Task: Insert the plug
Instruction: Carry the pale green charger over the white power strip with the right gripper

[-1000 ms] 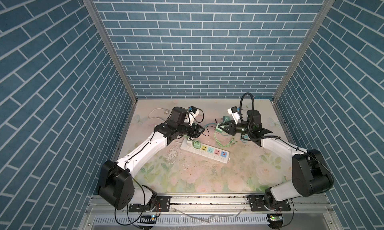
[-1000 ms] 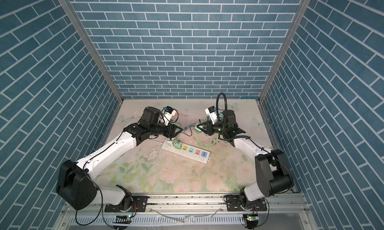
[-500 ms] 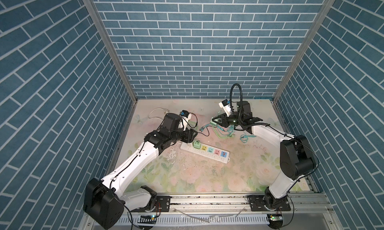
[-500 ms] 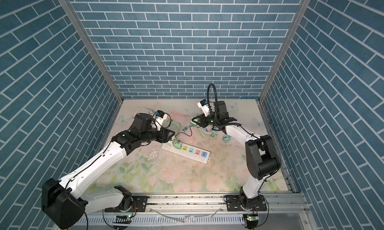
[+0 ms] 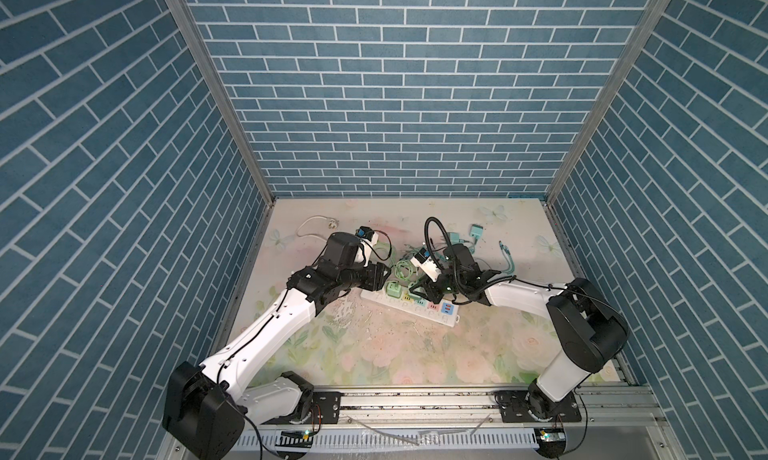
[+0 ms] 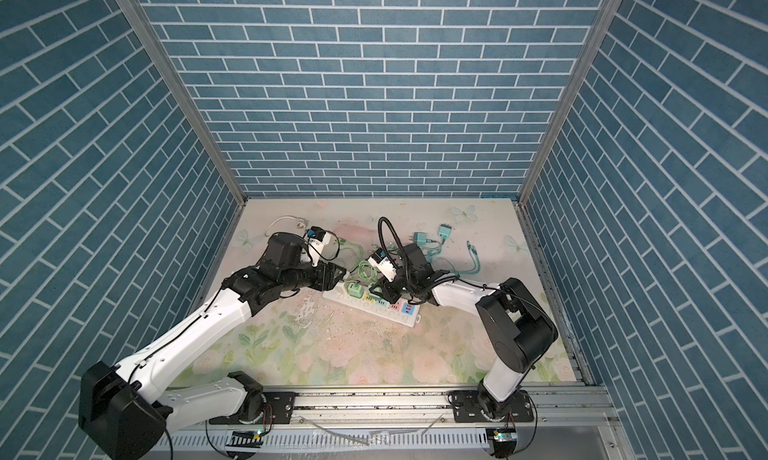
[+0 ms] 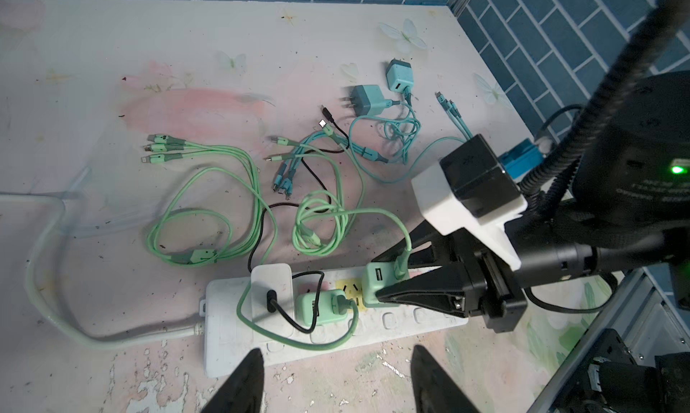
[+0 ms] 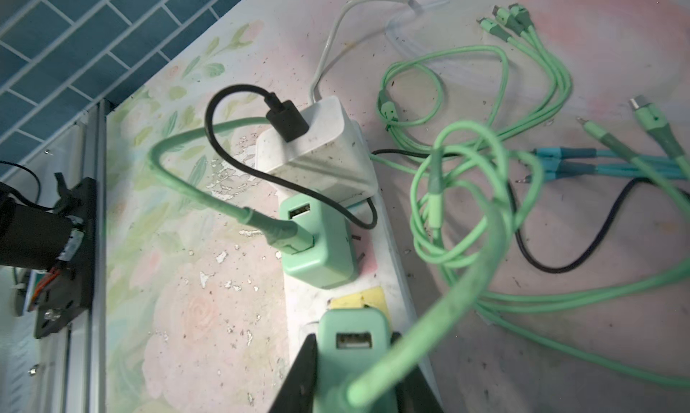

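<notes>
Right jaws around mint plug (image 8: pixel 351 323)

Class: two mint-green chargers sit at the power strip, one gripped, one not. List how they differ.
The gripped charger is clamped by the fingers of the right gripper; the other charger is in no gripper. The gripped charger stands over the yellow socket, prongs hidden; the other charger is plugged in beside the white adapter. Both are mint green with two USB ports, one in use.
</notes>
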